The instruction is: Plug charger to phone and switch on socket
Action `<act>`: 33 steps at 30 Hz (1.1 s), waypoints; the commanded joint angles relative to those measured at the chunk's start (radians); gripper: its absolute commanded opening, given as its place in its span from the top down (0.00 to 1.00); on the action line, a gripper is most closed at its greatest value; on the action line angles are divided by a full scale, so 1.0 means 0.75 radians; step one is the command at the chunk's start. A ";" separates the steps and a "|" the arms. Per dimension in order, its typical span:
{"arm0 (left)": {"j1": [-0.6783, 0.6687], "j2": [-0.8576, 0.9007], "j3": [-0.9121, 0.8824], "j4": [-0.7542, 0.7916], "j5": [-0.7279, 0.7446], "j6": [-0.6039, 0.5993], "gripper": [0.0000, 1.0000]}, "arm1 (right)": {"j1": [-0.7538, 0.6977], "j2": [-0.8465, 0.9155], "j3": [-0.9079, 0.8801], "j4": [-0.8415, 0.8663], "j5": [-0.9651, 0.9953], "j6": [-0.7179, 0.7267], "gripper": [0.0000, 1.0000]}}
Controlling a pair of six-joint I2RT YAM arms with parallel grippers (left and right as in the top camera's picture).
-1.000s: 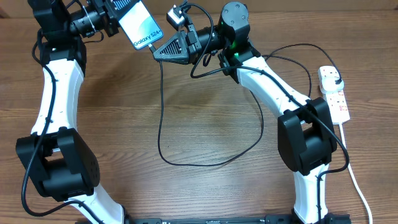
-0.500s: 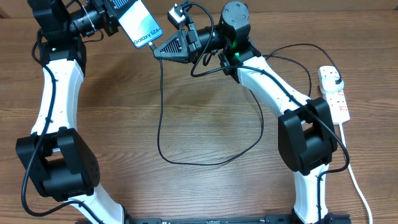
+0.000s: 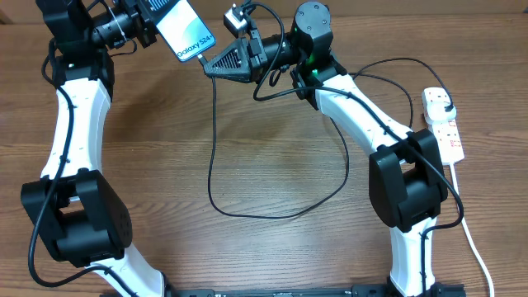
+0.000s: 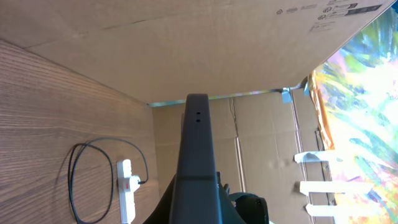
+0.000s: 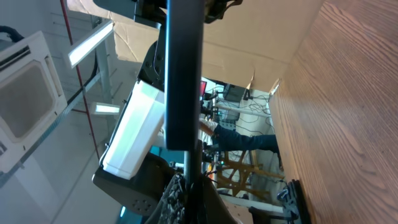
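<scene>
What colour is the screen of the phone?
The phone has a white screen fading to pale blue, with "Galaxy S24" lettering. It shows best in the overhead view.

Phone lit cyan, tilted, top left. Black charger lies in a big loop, plug in white socket far right, tip right by phone's btm edge.

The overhead view is bright, even and sharp. The white-and-black arms throw only soft, faint shadows on the brown wood-grain table. The slim rectangular phone glows pale cyan, its screen nearly washed out. In the left wrist view, a dark upright shape near the lens looks soft, and the multicoloured patch at the right edge is overexposed and smeared. In the right wrist view, long ceiling lamps glare behind a silhouetted black bar.
</scene>
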 commanded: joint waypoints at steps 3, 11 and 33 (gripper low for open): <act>0.000 -0.040 0.029 0.021 0.027 -0.028 0.96 | -0.020 -0.014 0.020 0.005 0.077 0.025 0.96; 0.028 -0.040 0.029 0.067 0.023 -0.043 0.95 | -0.020 -0.014 0.021 0.053 0.065 0.054 0.96; 0.038 -0.040 0.029 0.086 -0.025 -0.061 0.96 | -0.015 -0.014 0.020 0.052 0.046 0.060 0.96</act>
